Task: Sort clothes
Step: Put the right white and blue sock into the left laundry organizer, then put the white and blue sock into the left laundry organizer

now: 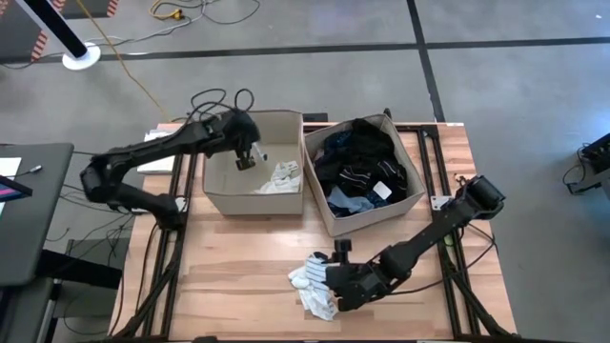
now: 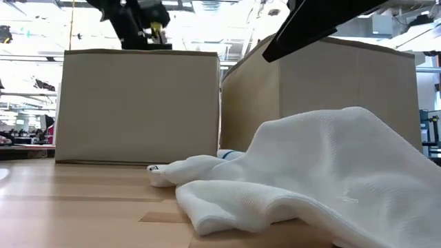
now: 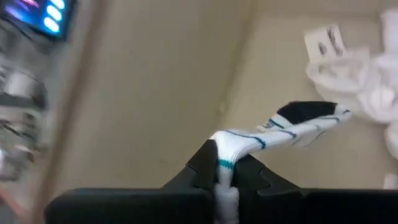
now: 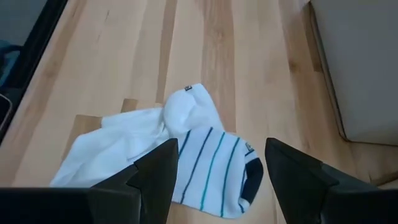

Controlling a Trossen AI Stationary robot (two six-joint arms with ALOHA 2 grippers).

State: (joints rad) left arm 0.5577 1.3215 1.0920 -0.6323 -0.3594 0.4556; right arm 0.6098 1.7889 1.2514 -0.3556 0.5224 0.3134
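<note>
- Hanging over the left bin (image 1: 217,195), the left gripper (image 1: 246,158) has its fingers (image 3: 202,163) pinched tight on a white sock with teal stripes and a dark toe (image 3: 280,129).
- A few white pieces (image 1: 280,177) sit in that bin's corner.
- Right bin (image 1: 329,217) is stuffed with dark clothes (image 1: 362,162).
- Right gripper (image 4: 219,163) hovers low over the bench (image 1: 238,267), fingers (image 4: 158,165) spread apart, holding nothing.
- Just ahead of it lies a white pile (image 1: 313,279) with another striped sock (image 4: 214,168) resting on the wood.

My two arms (image 1: 143,157) were dark, jointed and slim, with black cables trailing behind. Each ended in a pair of matte black, angular fingers (image 4: 297,171).
</note>
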